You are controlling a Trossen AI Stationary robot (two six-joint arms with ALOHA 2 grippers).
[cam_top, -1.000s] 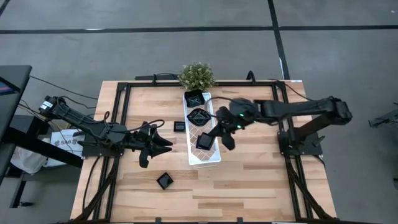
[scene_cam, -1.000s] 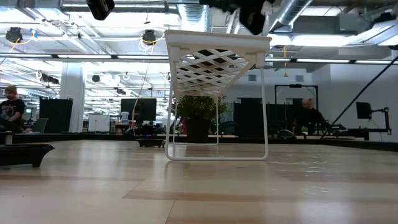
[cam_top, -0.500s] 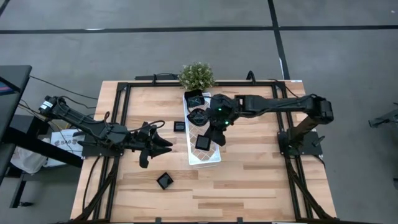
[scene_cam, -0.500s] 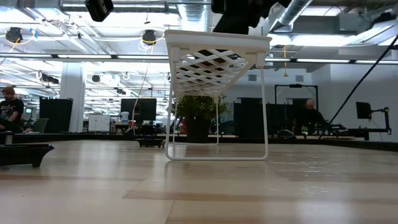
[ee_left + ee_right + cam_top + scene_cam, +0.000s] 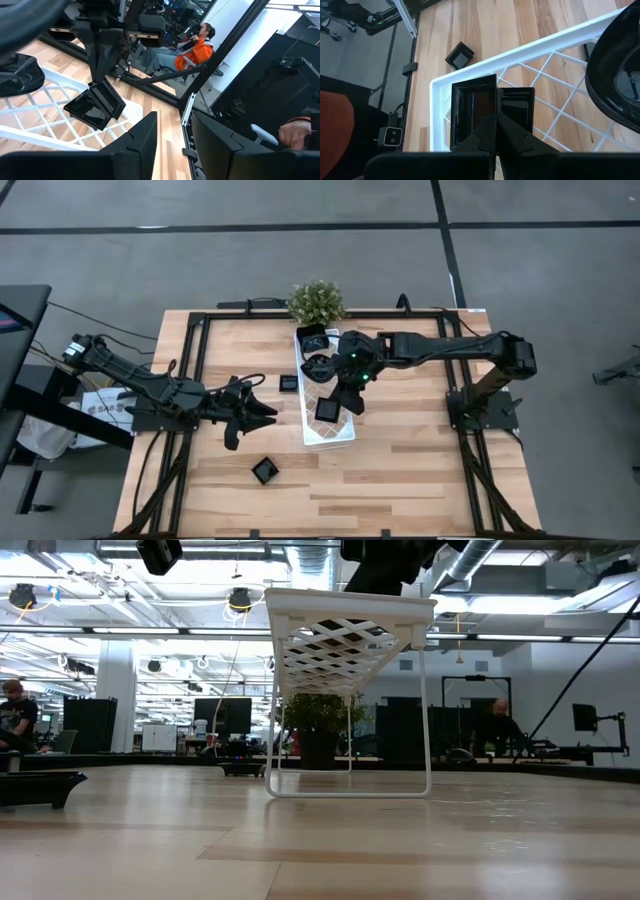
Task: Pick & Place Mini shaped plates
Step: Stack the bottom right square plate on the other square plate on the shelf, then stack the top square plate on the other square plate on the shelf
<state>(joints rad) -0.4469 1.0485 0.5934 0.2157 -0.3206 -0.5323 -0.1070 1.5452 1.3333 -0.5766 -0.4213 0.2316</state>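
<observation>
The small glossy black square dishes look rigid and light, with thin raised rims and slick faces; I judge them brittle and likely to skid if pushed flat, so the rim wall is the place to pinch, not the smooth floor of the dish. Three sit on the long white lattice-patterned tray (image 5: 326, 388) at the centre of the high view: a dark square dish (image 5: 313, 338) at its upper end, a wavy-edged black dish (image 5: 319, 367) below that, and a black square plate (image 5: 327, 409) toward the lower end. Two more lie on the light wooden desk (image 5: 420, 470): a small square one (image 5: 288, 382) just left of the tray and another square one (image 5: 264, 470) in the lower left-centre.

The right gripper (image 5: 496, 131) hangs over the tray's lower half with its fingers shut on the rim wall of the black square plate, holding it; its wrist view shows the square plate (image 5: 492, 111) at the fingertips, standing on the lattice near the tray's corner. The left gripper (image 5: 262, 412) waits left of the tray, fingers spread with nothing between them.

The tray stands raised on thin legs, so a dish nudged past its rim would drop to the desk. The small green potted plant (image 5: 316, 301) crowds the tray's upper end; the desk's right and lower parts lie open for travel
</observation>
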